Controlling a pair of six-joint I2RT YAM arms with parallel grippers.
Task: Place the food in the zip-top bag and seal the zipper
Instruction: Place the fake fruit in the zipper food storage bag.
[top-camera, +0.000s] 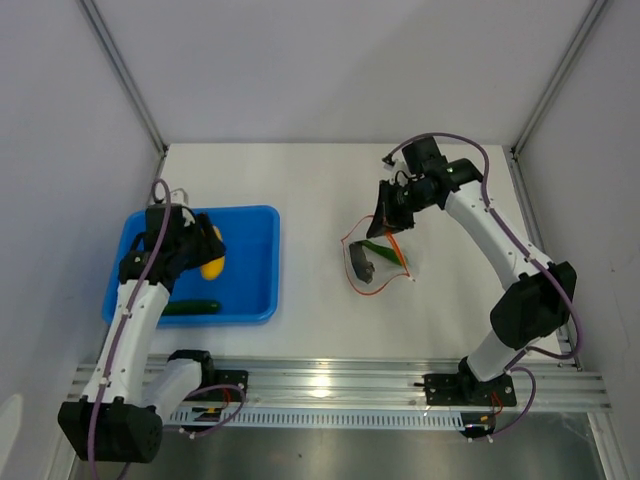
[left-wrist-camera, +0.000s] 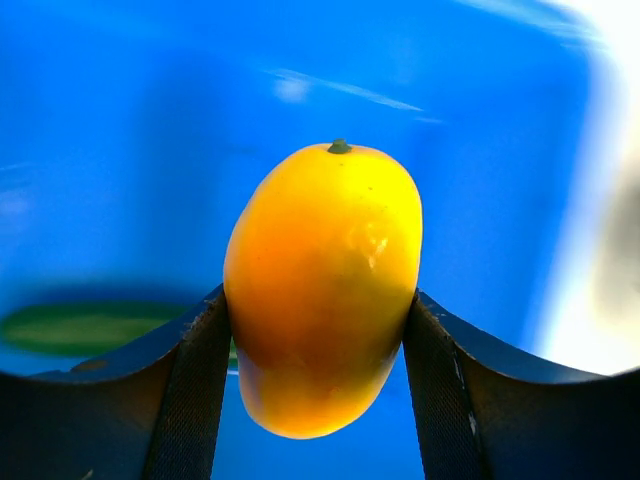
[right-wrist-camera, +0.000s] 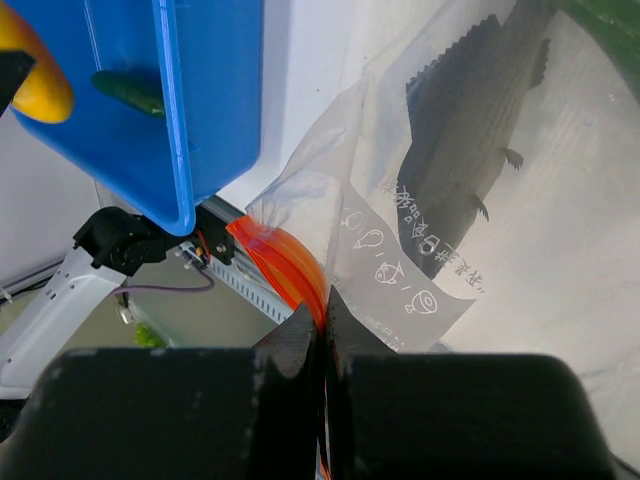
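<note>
Where the top view looks down, blue tray (top-camera: 258, 312) lies left of open table (top-camera: 310, 200); zip-top bag (top-camera: 380, 268) well right of it, green food (top-camera: 385, 250) inside; left wrist: left gripper (left-wrist-camera: 318, 310) part open, clamping yellow food (left-wrist-camera: 325, 250) above tray; right wrist: right gripper (right-wrist-camera: 320, 320) closed on zipper (right-wrist-camera: 285, 262), right of tray.

Bright, even light — left wrist-view background blurred, glary.

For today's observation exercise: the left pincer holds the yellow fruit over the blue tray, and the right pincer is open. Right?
No: the right pincer is shut on the zipper of the zip-top bag, as the right wrist view shows.
</note>
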